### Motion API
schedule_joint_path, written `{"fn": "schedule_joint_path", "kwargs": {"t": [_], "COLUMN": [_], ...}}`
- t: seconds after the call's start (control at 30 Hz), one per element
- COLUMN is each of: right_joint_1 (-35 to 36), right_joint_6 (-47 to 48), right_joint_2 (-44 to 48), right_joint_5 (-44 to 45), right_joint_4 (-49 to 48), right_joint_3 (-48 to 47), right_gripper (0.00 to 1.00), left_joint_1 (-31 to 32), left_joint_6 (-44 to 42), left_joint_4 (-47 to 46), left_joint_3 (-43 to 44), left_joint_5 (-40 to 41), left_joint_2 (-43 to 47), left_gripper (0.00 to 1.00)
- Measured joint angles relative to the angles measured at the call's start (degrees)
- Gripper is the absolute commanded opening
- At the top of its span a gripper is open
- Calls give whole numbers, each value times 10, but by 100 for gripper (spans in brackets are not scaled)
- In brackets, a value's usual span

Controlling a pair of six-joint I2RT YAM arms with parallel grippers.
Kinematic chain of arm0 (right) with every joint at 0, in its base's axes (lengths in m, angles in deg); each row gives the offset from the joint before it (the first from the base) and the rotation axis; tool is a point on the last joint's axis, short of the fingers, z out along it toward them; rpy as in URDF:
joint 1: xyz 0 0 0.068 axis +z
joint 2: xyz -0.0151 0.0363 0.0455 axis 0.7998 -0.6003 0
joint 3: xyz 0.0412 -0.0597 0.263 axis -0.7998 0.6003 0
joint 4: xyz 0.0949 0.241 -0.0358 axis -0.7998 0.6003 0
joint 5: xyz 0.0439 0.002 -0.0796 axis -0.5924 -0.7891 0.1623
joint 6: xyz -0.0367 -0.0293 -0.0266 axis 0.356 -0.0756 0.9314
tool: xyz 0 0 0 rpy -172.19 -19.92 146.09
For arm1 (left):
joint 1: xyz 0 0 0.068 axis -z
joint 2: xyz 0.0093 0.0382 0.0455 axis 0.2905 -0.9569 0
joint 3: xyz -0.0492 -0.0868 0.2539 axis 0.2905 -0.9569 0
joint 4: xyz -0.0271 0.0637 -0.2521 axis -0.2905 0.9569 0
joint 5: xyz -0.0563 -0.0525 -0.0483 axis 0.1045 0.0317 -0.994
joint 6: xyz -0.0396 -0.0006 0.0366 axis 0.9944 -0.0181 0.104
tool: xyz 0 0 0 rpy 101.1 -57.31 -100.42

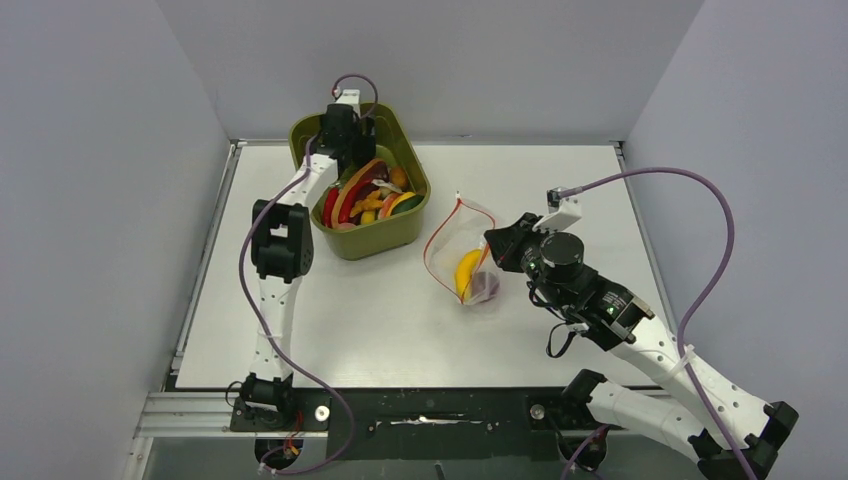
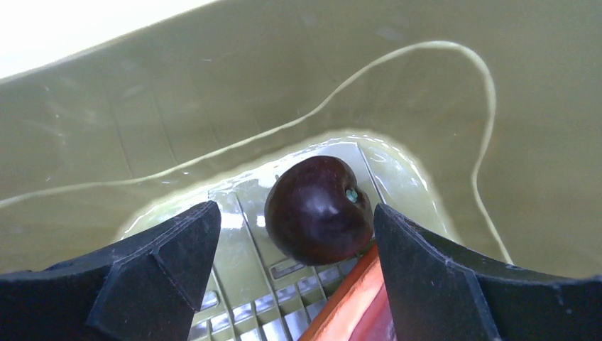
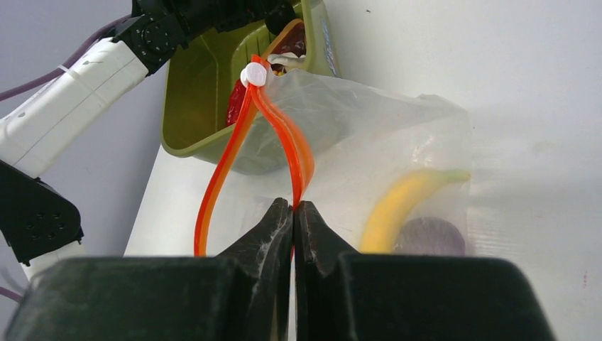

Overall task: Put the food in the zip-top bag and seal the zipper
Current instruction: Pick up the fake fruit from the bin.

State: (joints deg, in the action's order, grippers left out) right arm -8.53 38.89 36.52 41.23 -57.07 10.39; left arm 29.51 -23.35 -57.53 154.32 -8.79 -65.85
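The clear zip-top bag [image 1: 465,255] hangs held up right of the bin, its mouth open, with a yellow banana [image 1: 467,271] and a purple piece [image 1: 486,287] inside. My right gripper [image 3: 293,206] is shut on the bag's red-orange zipper [image 3: 284,135] strip, holding one side of the mouth; the other side of the strip loops away to the left. My left gripper [image 2: 294,234] is open inside the olive-green bin [image 1: 400,235], its jaws either side of a dark round plum-like piece [image 2: 318,209] without touching it. More food [image 1: 365,195] fills the bin.
An orange-red slice [image 2: 355,305] lies under the dark piece on the bin's slotted floor. The bin's walls close in around the left gripper. A white slider tab [image 3: 253,74] sits at the zipper's far end. Grey walls enclose the table.
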Motion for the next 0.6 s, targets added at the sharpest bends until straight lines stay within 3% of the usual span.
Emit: {"fn": "schedule_joint_path", "kwargs": {"t": [0.6], "right_joint_1": [0], "right_joint_6": [-1], "right_joint_2": [6], "right_joint_5": [10], "right_joint_4": [13], "right_joint_3": [-3], "right_gripper": [0], "left_joint_1": [-1], "left_joint_6": [20], "left_joint_4": [2], "left_joint_3": [45], "left_joint_5": [-10], "left_joint_2": [-54], "left_gripper": [66]}}
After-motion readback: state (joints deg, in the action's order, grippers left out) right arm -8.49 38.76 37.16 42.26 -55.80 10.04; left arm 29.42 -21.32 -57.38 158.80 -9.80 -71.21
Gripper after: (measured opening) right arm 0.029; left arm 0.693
